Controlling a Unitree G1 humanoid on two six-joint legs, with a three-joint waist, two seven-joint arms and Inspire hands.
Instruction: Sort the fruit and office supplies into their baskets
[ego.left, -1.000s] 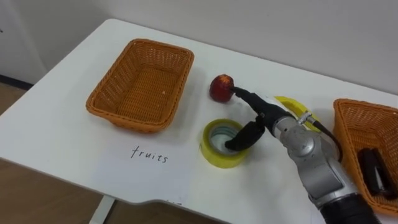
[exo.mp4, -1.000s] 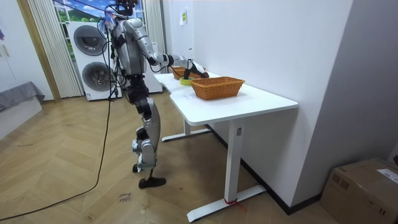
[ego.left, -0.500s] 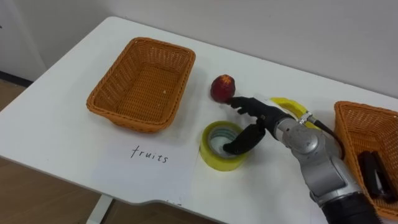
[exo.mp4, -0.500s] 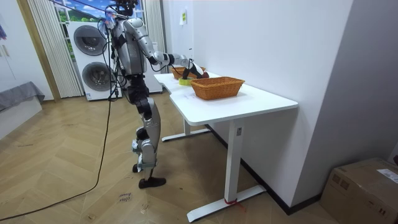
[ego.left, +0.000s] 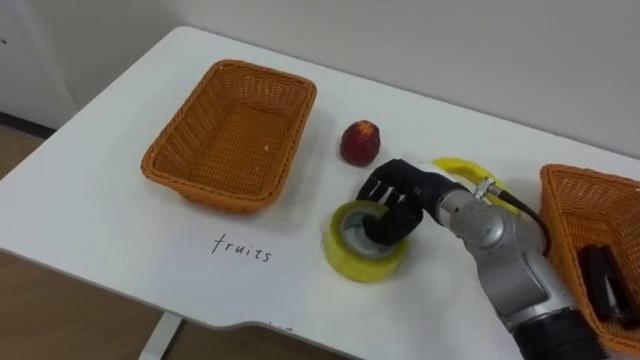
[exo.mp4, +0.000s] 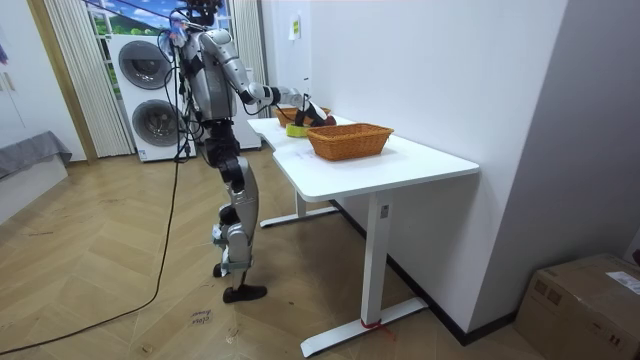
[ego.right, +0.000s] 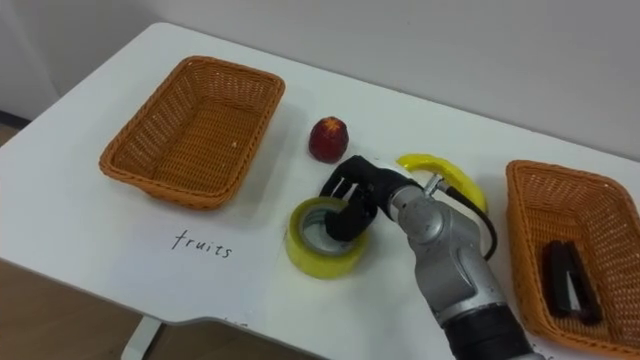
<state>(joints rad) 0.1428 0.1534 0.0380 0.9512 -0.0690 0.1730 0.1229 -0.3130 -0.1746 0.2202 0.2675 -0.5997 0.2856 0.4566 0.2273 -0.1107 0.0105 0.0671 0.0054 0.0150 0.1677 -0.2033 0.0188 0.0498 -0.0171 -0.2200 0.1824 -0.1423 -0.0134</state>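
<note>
- The robot stands upright, close against the side of a white rectangular table (ego.left: 100, 230), with its right arm stretched out over the top
- The right hand (ego.left: 398, 198) sits on a wide roll of yellow tape (ego.left: 350, 260) that lies flat near the table's front edge, hole upward. The thumb reaches down inside the hole and the fingers (ego.left: 378, 188) curl over the far rim, so the hand looks clamped on the roll's far wall
- The roll rests on the table and, as far as I can judge, is not yet lifted
- A small round red fruit (ego.left: 360, 142) lies just beyond the hand, apart from it. It is beside the right end of an empty orange wicker basket (ego.left: 170, 165), which has a handwritten sheet of paper (ego.left: 240, 275) in front of it
- A second orange wicker basket (ego.left: 560, 215) stands well apart at the robot's right, with a black stapler-like thing (ego.left: 600, 278) in it
- A yellow curved object (ego.left: 455, 165) lies between the hand and that basket, partly behind the forearm — what it is I cannot tell
- The coming move turns on one relation: the tape's basket lies to the right of the hand, on the same side as the arm that holds the roll. The likely carry is a lift and a sweep rightward — high enough to clear the basket's near wall
</note>
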